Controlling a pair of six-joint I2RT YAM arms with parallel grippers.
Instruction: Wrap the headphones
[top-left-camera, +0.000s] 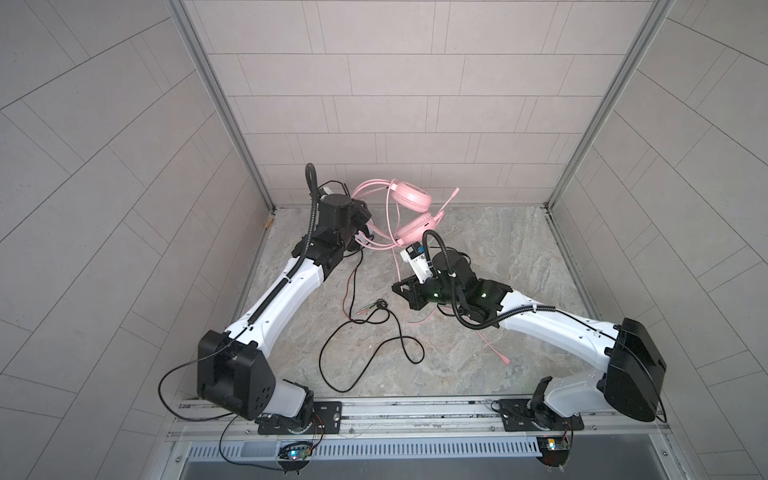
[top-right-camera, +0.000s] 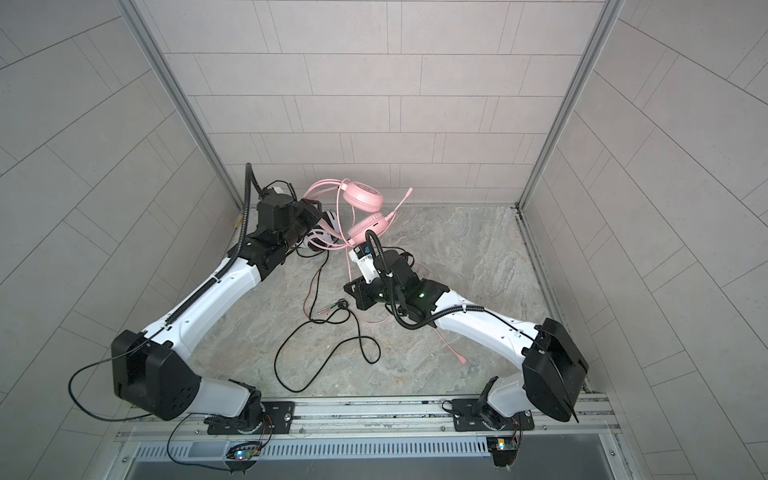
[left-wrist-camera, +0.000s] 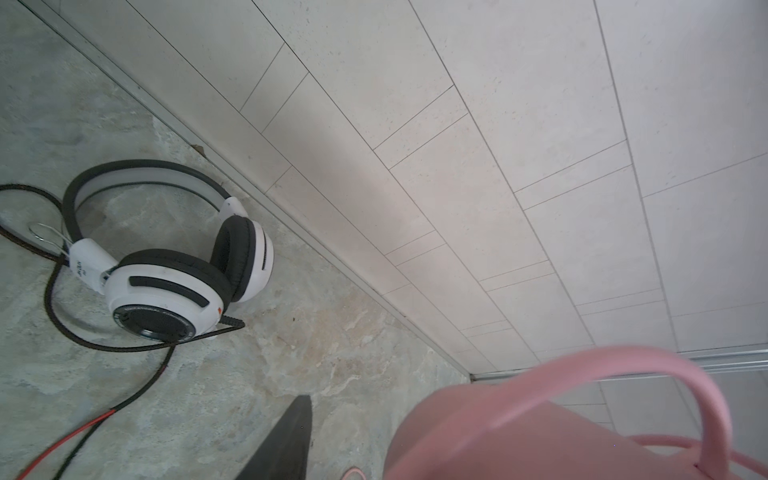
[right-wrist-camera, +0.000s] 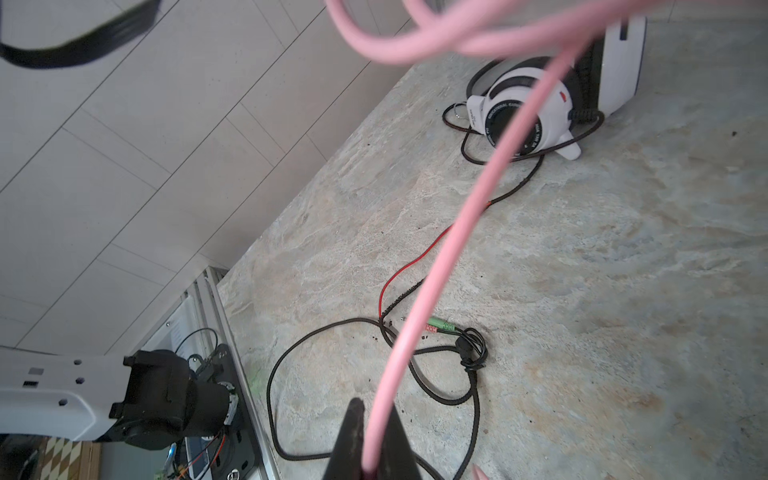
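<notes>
- The pink headphones (top-left-camera: 411, 208) are up off the tabletop (top-left-camera: 511, 266). They hang in the upper middle of both top views, close to the back wall.
- Their two ear cups sit one above the other, and the headband (left-wrist-camera: 602, 354) bends out to the left. So they stretch from left to right.
- The mic stick (top-left-camera: 449, 198) points to the upper right.
- The left hand (top-left-camera: 360, 216) is half closed and grips the pink headphones on the headband side. In the left wrist view only one dark finger (left-wrist-camera: 291, 432) shows next to the pink.
- The right hand (right-wrist-camera: 374, 415) is pinched tight on the pink cable (right-wrist-camera: 449, 249), which runs between its two fingers.
- In both top views the pink cable goes down from the cups to the right hand in the middle. Then it lies across the tabletop to the lower right, where its plug (top-left-camera: 505, 360) rests.
- The white-and-black headphones (left-wrist-camera: 166, 266) lie on the tabletop at the upper left, under the left arm.
- Their black cable (top-left-camera: 374, 345) loops over the middle of the tabletop.
</notes>
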